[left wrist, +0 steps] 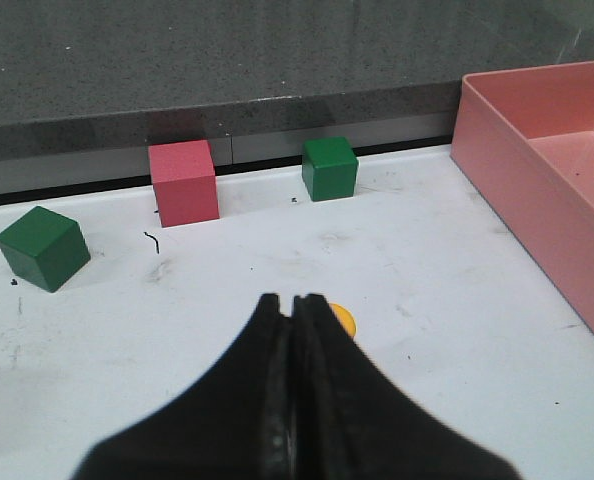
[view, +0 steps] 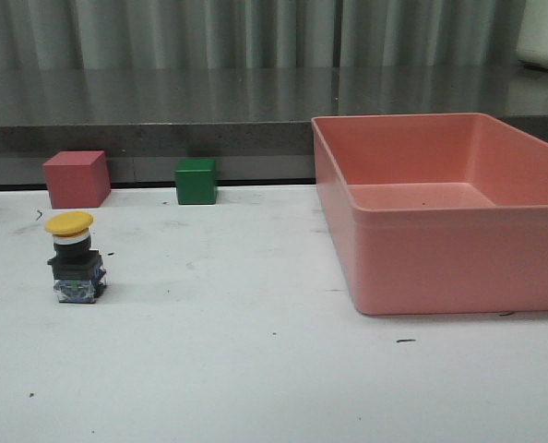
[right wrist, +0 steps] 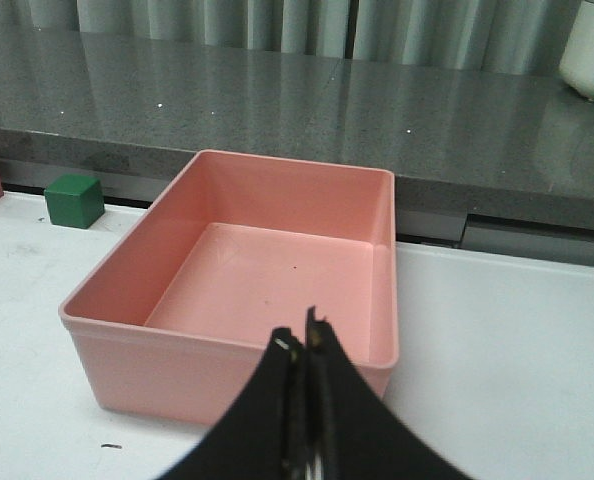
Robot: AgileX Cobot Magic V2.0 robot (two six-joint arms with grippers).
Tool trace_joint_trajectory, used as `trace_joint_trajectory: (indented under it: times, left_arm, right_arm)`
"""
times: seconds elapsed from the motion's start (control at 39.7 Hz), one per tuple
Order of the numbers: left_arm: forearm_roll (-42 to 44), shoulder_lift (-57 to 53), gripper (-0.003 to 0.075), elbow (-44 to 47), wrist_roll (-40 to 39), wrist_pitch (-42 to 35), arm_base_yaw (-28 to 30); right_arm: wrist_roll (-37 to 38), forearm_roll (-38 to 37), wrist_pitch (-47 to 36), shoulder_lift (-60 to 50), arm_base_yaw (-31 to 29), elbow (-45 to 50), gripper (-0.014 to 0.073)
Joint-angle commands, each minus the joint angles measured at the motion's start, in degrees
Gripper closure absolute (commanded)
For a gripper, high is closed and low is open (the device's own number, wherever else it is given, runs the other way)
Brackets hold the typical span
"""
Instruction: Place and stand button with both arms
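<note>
Right gripper [right wrist: 304,345] jaws pressed together, nothing between. Pink bin [right wrist: 127,345] just beyond fingertips, open side up. Green cube [right wrist: 75,200] farther out, off to one side, near grey ledge [right wrist: 277,110]. White table [right wrist: 507,350] underneath.

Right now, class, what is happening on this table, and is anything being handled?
Nothing is being handled. The button stands upright on the white table, yellow cap up, left of the empty pink bin. A red cube and a green cube sit along the back edge. The left hand is shut and empty above the button; the right hand is shut, empty, near the bin.
</note>
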Motion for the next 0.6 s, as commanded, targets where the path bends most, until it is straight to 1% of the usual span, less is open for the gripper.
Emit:
trace_joint_trajectory:
  times: [0.0, 0.13, 0.23, 0.35, 0.48, 0.58]
  left_arm:
    - [-0.44, -0.24, 0.0740, -1.74, -0.24, -3.85, 0.07]
    - [-0.44, -0.24, 0.0740, -1.74, -0.24, -3.85, 0.07]
    - [-0.76, -1.99, 0.0740, 0.18, -0.24, -6.02, 0.07]
    - [-1.78, -6.97, 0.0740, 4.90, -0.24, -9.34, 0.07]
    - [-3.24, -13.03, 0.0740, 10.52, -0.24, -9.74, 0.30]
    - [-5.16, -18.52, 0.0740, 15.56, -0.24, -9.74, 3.40]
  right_arm:
    - [-0.26, -0.82, -5.23, 0.53, -0.47, -1.53, 0.0662]
    - [-0.26, -0.82, -5.23, 0.53, -0.47, -1.53, 0.0662]
    - [-0.26, -0.82, -5.23, 0.53, -0.47, -1.53, 0.0662]
    - [-0.26, -0.82, -5.22, 0.53, -0.41, -1.53, 0.0662]
    - [-0.26, -0.82, -5.22, 0.53, -0.41, -1.53, 0.0662]
    - [-0.26, -0.82, -5.22, 0.53, -0.41, -1.53, 0.0662]
